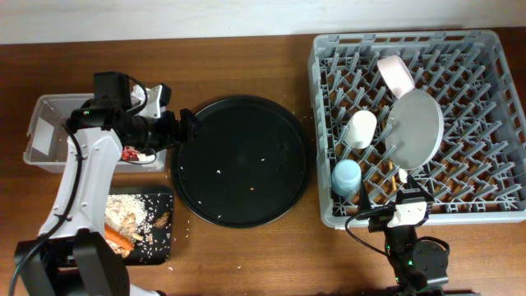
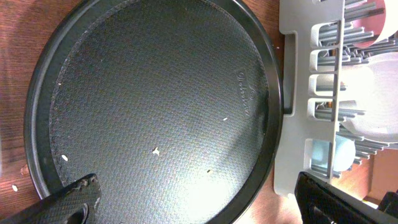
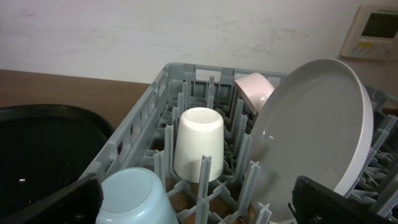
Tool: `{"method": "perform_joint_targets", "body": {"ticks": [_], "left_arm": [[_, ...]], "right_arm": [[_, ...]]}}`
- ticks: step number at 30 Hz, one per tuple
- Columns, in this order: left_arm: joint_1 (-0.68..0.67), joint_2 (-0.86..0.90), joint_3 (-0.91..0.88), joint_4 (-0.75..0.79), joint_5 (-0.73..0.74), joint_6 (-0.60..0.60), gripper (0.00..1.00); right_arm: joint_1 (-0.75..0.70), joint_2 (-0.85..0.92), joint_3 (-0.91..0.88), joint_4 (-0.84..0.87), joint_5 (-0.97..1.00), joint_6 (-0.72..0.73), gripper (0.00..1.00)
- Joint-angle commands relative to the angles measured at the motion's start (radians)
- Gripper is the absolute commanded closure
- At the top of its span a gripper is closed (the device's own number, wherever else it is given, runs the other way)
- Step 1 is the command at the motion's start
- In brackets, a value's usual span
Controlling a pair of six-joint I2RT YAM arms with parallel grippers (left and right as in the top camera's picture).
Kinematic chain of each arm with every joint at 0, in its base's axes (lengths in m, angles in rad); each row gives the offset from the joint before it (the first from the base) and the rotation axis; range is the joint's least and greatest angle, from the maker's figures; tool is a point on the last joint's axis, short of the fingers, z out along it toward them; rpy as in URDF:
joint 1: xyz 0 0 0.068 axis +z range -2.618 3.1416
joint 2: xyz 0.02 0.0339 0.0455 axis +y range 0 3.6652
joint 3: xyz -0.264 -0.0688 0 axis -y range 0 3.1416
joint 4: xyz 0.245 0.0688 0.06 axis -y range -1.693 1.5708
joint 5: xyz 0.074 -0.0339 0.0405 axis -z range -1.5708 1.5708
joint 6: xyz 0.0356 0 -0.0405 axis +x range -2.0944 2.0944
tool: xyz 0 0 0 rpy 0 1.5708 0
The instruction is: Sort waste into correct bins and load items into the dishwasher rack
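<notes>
Left arm (image 1: 86,164): white links, black joints, black cable. Right arm (image 1: 408,215): black, white wrist. Black fingers (image 2: 74,198).

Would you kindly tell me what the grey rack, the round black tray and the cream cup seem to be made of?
Grey rack: matte moulded plastic, with one-piece pegs and lattice. Round black tray: likely plastic, pebbled texture with an embossed mark. Cream cup: smooth, softly glossy; plastic or ceramic, the look leaves it open.
</notes>
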Motion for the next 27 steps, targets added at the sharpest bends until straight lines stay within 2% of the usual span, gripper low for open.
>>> {"method": "perform_joint_targets", "body": {"ticks": [1, 4, 6, 13, 15, 19, 20, 22, 27], "left_arm": [[0.005, 0.002, 0.003, 0.002, 0.004, 0.005, 0.01], [0.005, 0.001, 0.003, 0.002, 0.004, 0.006, 0.01], [-0.002, -0.08, 0.003, 0.002, 0.004, 0.006, 0.01], [-0.076, -0.71, 0.003, 0.002, 0.004, 0.006, 0.01], [-0.076, -0.838, 0.003, -0.003, -0.02, 0.006, 0.01], [-0.076, -1.077, 0.001, -0.135, -0.067, 0.006, 0.01], [-0.076, -1.146, -0.018, -0.237, -0.131, 0.006, 0.01], [-0.076, -1.227, -0.096, -0.314, -0.185, 0.006, 0.01], [-0.076, -1.393, -0.417, -0.251, -0.203, 0.006, 0.01]], "right_arm": [[0.003, -0.01, -0.005, -0.007, 0.016, -0.007, 0.01], [0.004, -0.01, -0.005, -0.007, 0.016, -0.007, 0.01], [0.004, -0.01, -0.005, -0.007, 0.016, -0.007, 0.01], [0.004, -0.01, -0.005, -0.007, 0.016, -0.007, 0.01], [0.003, -0.01, -0.005, -0.007, 0.016, -0.007, 0.01], [0.003, -0.01, -0.005, -0.007, 0.016, -0.007, 0.01], [0.003, -0.01, -0.005, -0.007, 0.016, -0.007, 0.01], [0.003, -0.01, -0.005, -0.007, 0.016, -0.007, 0.01], [0.003, -0.01, -0.005, -0.007, 0.016, -0.007, 0.01]]}}
